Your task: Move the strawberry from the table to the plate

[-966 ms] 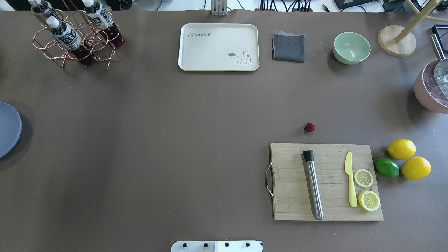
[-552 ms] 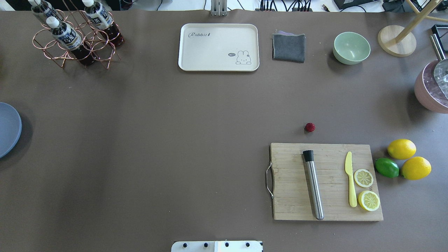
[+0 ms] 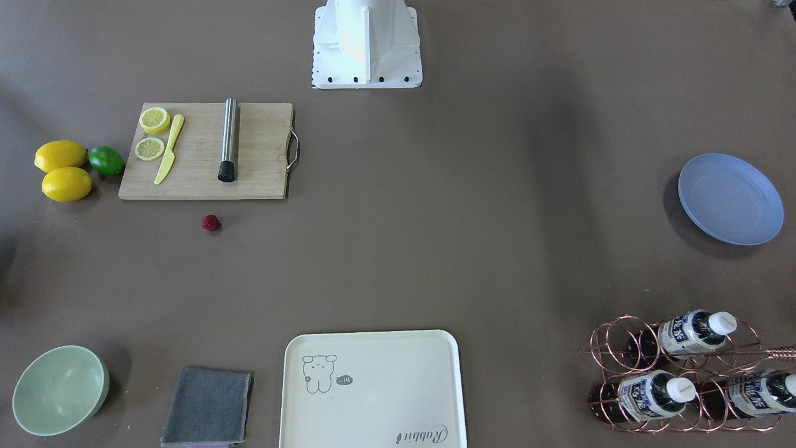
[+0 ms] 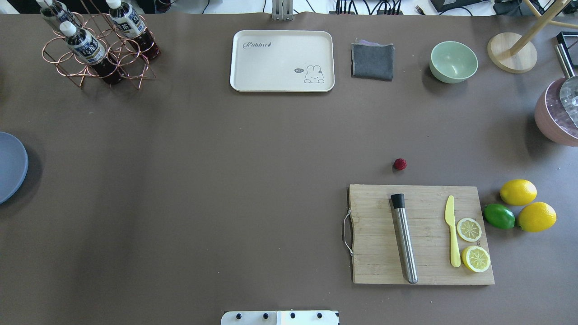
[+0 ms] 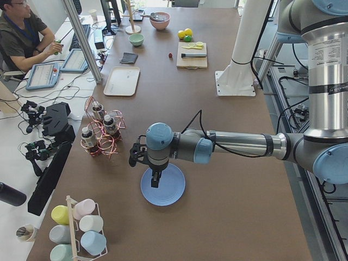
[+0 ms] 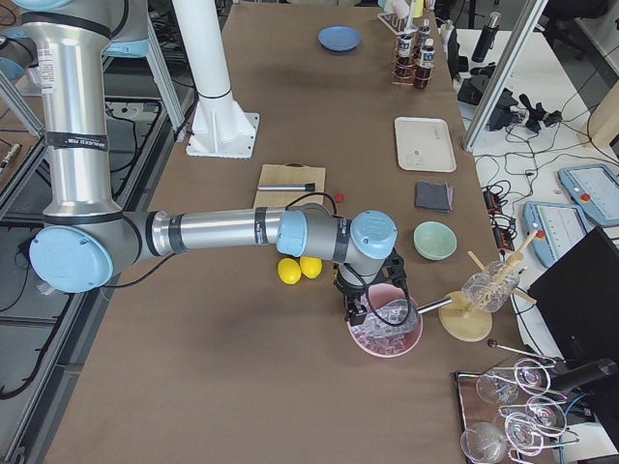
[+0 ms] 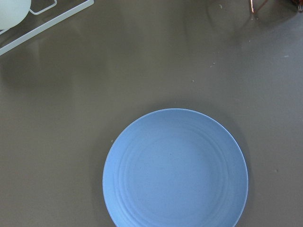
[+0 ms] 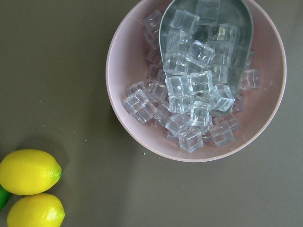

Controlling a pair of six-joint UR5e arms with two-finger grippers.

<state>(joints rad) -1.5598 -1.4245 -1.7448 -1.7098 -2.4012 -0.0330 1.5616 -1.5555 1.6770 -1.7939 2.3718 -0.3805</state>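
Observation:
The strawberry point(image 4: 399, 164) point(image 3: 211, 223), small and dark red, lies on the brown table point(image 4: 216, 180) just beyond the cutting board's far edge. The pale blue plate point(image 3: 731, 199) point(image 7: 175, 168) sits empty at the table's left end, cut by the overhead view's left edge point(image 4: 11, 167). My left gripper point(image 5: 155, 182) hangs over the plate, seen only in the exterior left view; I cannot tell whether it is open or shut. My right gripper point(image 6: 363, 311) hovers over a pink bowl of ice, seen only in the exterior right view; its state is also unclear.
A wooden cutting board point(image 4: 422, 234) carries a steel muddler, a yellow knife and lemon slices. Two lemons point(image 4: 518, 192) and a lime lie to its right. A cream tray point(image 4: 282, 61), grey cloth point(image 4: 372, 61), green bowl point(image 4: 453, 61), bottle rack point(image 4: 97, 45) and pink ice bowl point(image 8: 196, 80) line the edges.

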